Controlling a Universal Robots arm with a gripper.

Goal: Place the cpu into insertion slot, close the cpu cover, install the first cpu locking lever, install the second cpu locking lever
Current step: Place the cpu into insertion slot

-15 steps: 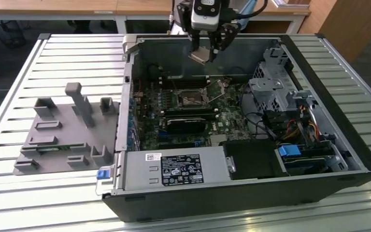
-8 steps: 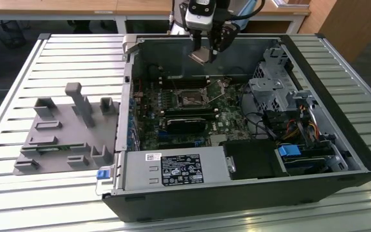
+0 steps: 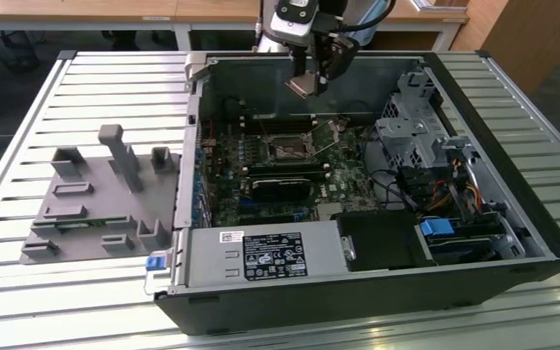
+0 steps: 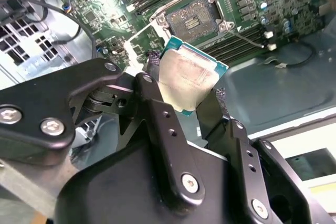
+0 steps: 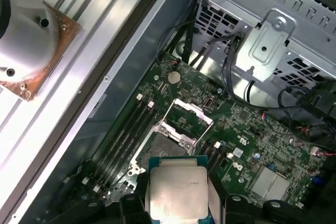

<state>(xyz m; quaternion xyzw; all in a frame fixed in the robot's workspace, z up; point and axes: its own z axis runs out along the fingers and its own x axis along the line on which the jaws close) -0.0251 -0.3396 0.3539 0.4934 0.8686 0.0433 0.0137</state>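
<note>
My gripper (image 3: pixel 305 82) hangs above the open computer case, shut on the cpu (image 3: pixel 302 88). In both wrist views the cpu (image 4: pixel 190 77) (image 5: pixel 177 191) is a pale silvery square with a teal edge, pinched at two opposite sides by the black fingers (image 4: pixel 153 88). The insertion slot (image 3: pixel 287 148) (image 4: pixel 193 18) (image 5: pixel 161 146) lies open on the green motherboard, well below the chip and apart from it. The cpu cover (image 5: pixel 190 115) stands tilted up at the slot's right edge in the exterior view. A thin locking lever (image 4: pixel 247 37) sticks out beside the slot.
The case (image 3: pixel 513 240) holds a silver power supply (image 3: pixel 265 257) at the front, a metal drive cage (image 3: pixel 411 138) with cables on the exterior view's right, and memory slots (image 3: pixel 280 175) near the socket. A grey fixture (image 3: pixel 95 197) sits on the slatted table on the exterior view's left.
</note>
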